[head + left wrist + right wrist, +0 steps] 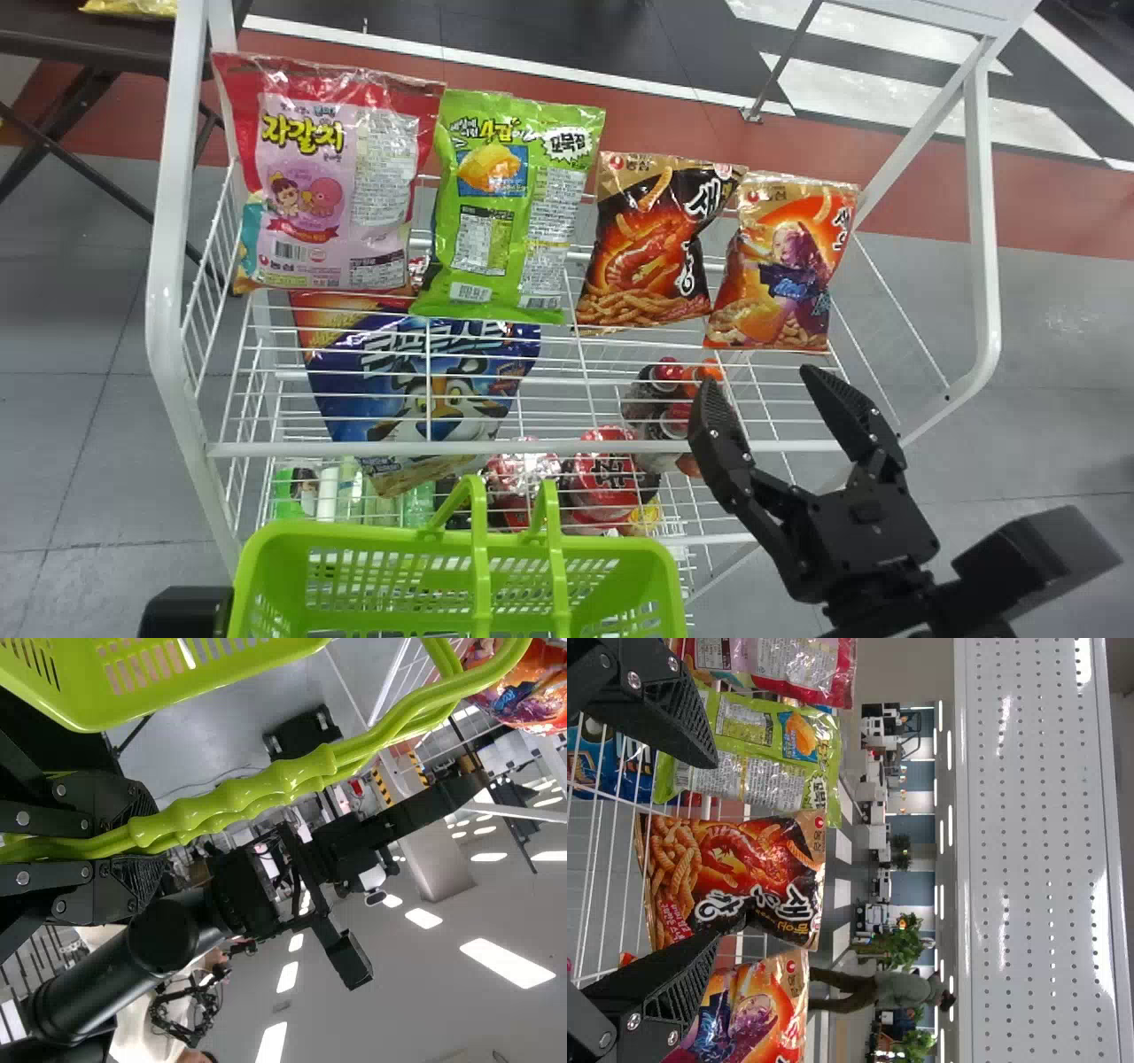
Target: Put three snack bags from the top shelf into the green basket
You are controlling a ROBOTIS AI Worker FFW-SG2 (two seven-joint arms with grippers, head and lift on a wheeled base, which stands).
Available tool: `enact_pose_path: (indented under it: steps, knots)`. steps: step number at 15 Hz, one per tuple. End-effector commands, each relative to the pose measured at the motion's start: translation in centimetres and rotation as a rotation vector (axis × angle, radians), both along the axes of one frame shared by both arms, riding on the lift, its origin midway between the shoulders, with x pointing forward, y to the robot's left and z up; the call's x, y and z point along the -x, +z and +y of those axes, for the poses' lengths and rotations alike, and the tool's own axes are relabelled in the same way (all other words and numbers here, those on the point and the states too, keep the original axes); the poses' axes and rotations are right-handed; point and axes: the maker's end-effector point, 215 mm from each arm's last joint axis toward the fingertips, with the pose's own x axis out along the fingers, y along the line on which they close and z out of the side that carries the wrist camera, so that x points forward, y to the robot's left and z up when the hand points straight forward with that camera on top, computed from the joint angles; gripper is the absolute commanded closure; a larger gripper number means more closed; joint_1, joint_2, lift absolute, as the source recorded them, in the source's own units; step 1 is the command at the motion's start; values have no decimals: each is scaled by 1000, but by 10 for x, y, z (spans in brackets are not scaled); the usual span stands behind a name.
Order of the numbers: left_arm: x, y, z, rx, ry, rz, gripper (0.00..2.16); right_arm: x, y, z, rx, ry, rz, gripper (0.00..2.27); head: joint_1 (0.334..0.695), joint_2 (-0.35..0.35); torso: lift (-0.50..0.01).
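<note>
You have four snack bags in a row on the top shelf [576, 448]: from the left, the pink bag [328, 186], the green bag [483, 257], the dark brown bag [642, 257] and the orange bag [780, 275]. Your right tool [760, 381] is in front of the two right-hand ones, its fingers spread apart with nothing between them. Your left tool [146, 846] is clamped on the handles [292, 784] of the green basket [248, 567] — which sits in front of the shelf, left of your right tool. The blue bag [416, 372] lies lower, behind the wires.
</note>
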Motion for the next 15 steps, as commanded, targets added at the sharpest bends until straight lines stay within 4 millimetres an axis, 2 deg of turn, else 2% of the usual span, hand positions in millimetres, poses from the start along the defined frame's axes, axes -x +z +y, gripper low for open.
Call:
enact_pose_path:
  steps: [1, 3, 5, 7, 8, 12, 15]
  knots:
    - [2, -3, -1, -11, -12, 12, 1413, -21, -2, 15, -10, 18, -32, 144, 695, -350, -45]
    - [4, -3, -4, -15, -24, 9, 1413, -47, -3, 34, -20, 39, -43, 144, 695, -350, -45]
    - [5, -4, -5, -27, -29, 8, 1413, -70, -7, 44, -49, 40, -36, 144, 695, -350, -45]
    - [6, -5, -5, -34, -32, 16, 1413, -103, -34, 67, -61, 87, 70, 144, 695, -350, -45]
    - [7, -6, -7, -39, -35, 11, 1413, -119, -40, 75, -63, 101, 89, 144, 695, -350, -45]
    - [10, -9, -14, -64, -47, 5, 1413, -166, -38, 99, -74, 141, 92, 144, 695, -350, -45]
    - [12, -12, -16, -77, -53, 9, 1413, -193, -41, 117, -85, 172, 101, 144, 695, -350, -45]
